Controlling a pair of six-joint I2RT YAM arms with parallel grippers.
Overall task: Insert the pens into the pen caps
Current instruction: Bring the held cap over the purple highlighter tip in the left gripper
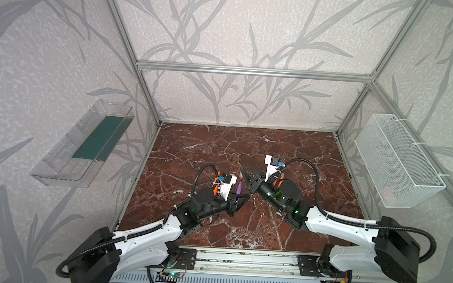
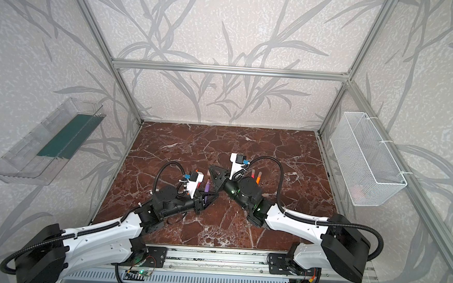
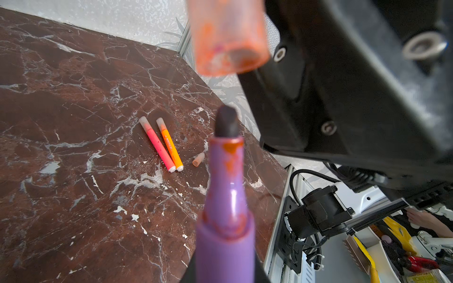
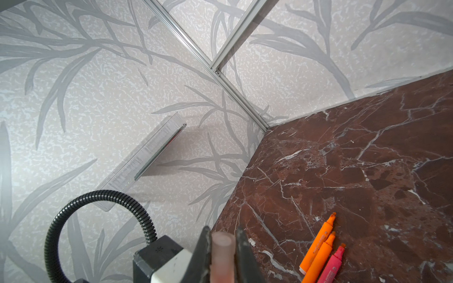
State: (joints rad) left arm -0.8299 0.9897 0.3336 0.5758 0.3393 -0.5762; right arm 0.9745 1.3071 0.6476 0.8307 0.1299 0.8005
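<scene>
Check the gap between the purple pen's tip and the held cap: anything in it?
Nothing. In the left wrist view the purple pen points at the cap, apart, only open air between them.

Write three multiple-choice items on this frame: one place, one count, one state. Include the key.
1. Where is the purple pen?
A. held by the left gripper
B. lying flat, unheld
C. in the wire basket

2. How many uncapped pens lie together on the marble table?
A. one
B. three
C. five

3. The cap in the right gripper is:
A. pushed onto the purple pen
B. clear of its tip
C. cracked in half

Key: 1 A, its barrel rises from that gripper in the left wrist view. 2 B, two orange and one pink. 3 B, a gap shows between tip and cap.
</scene>
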